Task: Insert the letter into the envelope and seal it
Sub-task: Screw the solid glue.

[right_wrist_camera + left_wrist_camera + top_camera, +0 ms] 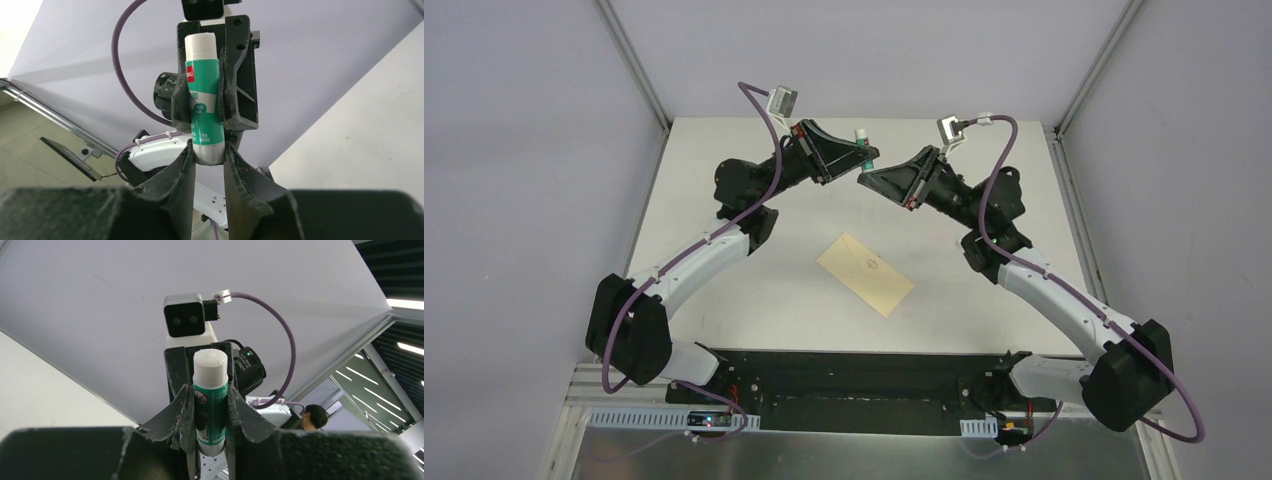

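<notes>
Glue stick (202, 95) sits clamped in the raised left tool (210, 400), the right tool (209, 155) straddling its white end, while the envelope (865, 273) lies flat on the middle of the worktop (764, 300), apart from both.

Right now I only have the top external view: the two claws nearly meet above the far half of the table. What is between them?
Observer: A glue stick, green body with white ends; the left claw is clamped on the green body.
Operator: Does the right claw have it too?
Observer: The right claw straddles the white end nearest it, its fingers on either side; whether they press on it I cannot tell.
</notes>
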Motion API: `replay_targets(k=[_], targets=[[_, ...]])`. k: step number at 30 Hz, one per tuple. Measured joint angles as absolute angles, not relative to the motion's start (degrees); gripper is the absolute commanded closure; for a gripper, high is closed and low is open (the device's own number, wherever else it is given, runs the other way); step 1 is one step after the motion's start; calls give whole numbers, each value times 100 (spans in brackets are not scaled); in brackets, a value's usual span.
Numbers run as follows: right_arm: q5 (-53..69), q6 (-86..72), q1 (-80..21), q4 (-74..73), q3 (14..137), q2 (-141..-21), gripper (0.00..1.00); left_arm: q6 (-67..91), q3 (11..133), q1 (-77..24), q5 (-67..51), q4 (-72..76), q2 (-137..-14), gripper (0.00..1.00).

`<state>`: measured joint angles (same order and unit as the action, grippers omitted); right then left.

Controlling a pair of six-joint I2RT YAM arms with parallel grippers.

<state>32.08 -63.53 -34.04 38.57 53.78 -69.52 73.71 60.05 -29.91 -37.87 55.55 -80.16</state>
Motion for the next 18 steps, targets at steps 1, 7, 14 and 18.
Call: replay_targets(k=[1,7,14,18], targets=[[3197,-6281,-3404,3752,5400,-6949,80,7356,6005,-2991,-3787,5546,-8016,100],[2744,-5345,-3514,2053,5889,-6731,86,7181,6005,-2956,-3747,5159,-8005,100],[558,-3452,-4475,-742,7024,-6626,88,6560,6071,-3004,-3623,4038,-7771,100],[-952,-2648,-5135,-1653,7594,-6772,89,6283,6235,-3083,-3588,3599,-7749,100]])
